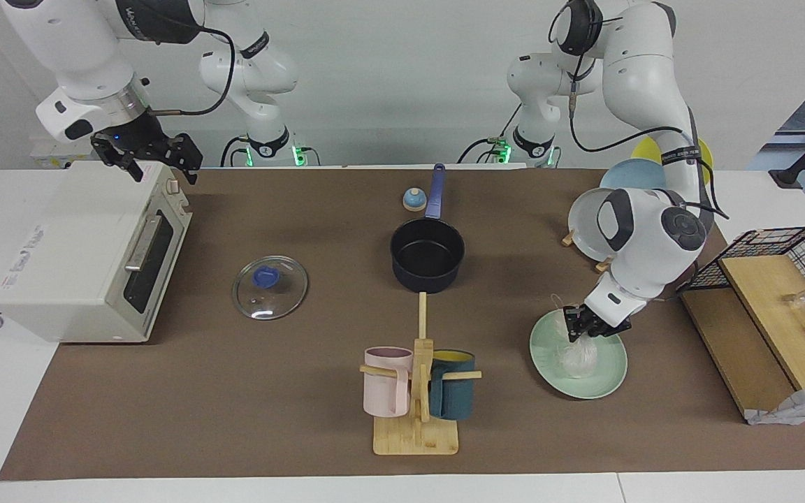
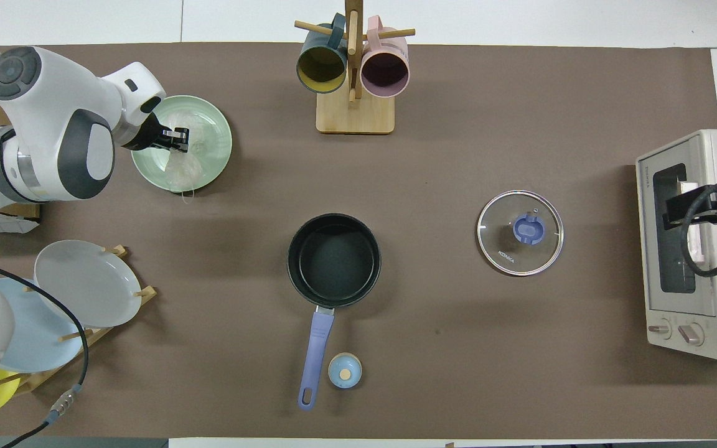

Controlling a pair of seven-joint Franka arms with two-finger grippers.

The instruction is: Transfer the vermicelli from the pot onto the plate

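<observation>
My left gripper [image 1: 579, 328] is low over the plate [image 1: 608, 374], fingers clenched on the top of the vermicelli [image 1: 577, 355]. The bundle hangs down from the fingers and its lower part rests on the plate, w/ a few loose strands sticking up by the rim nearest the robots. In the overhead view the left gripper [image 2: 178, 138] sits over the plate [image 2: 212, 118] and the vermicelli [image 2: 183, 169] spreads toward the plate edge nearest me, a strand or two trailing over the rim.

The plate lies toward the left arm's end of the bench [image 1: 235, 419], farther from the robots than the plate rack [image 2: 84, 330] w/ its grey plate [image 2: 84, 283] and light blue plate [image 2: 28, 339].

The pot [image 1: 427, 255] stands mid-bench, black inside showing bare, blue handle pointing toward the robots; a small blue knob-like thing [image 1: 414, 200] sits just beside the handle. The glass lid [image 1: 270, 287] lies flat on the bench toward the right arm's end, apart from the pot. The mug stand [image 1: 416, 391] w/ a pink mug [image 1: 386, 381] and a teal mug [image 1: 453, 384] is farther from the robots than the pot.

My right gripper [image 1: 147, 157] waits up in the air over the toaster oven [image 1: 81, 251]; fingers look spread apart, holding nothing.
</observation>
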